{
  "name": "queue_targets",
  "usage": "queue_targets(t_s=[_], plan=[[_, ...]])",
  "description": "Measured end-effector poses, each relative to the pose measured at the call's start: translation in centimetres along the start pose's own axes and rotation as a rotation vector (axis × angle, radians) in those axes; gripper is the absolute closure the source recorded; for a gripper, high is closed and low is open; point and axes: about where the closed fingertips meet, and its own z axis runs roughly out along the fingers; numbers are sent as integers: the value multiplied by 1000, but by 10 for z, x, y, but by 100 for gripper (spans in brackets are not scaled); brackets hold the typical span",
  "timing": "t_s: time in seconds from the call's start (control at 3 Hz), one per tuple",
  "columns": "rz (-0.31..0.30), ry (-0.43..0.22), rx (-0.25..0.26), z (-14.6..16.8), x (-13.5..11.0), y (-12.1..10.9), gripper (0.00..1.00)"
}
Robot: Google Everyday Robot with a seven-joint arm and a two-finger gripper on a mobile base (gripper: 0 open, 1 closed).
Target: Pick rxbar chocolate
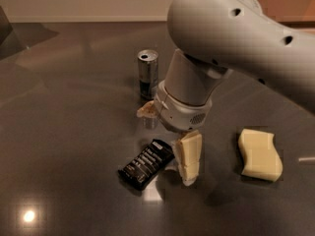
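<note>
The rxbar chocolate, a flat black wrapper with white text, lies on the dark table just left of centre. My gripper hangs directly above its right end, under the large grey arm. One cream finger hangs a little above the table just right of the bar. The other finger shows as a tan tip further back on the left. The jaws stand wide apart and hold nothing.
A slim silver can stands upright behind the gripper. A pale yellow wavy sponge lies to the right. The dark glossy table has a bright light reflection at the lower left. The arm hides the upper right.
</note>
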Motion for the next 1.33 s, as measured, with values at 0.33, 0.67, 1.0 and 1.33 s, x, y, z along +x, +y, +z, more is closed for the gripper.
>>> queue_targets(t_s=[0.33, 0.67, 1.0, 1.33], plan=[[-35, -2, -33, 12, 0, -3, 0], [-65, -2, -55, 20, -2, -3, 0], [-91, -1, -88, 26, -6, 0, 0], [-113, 1, -127, 32, -9, 4, 17]])
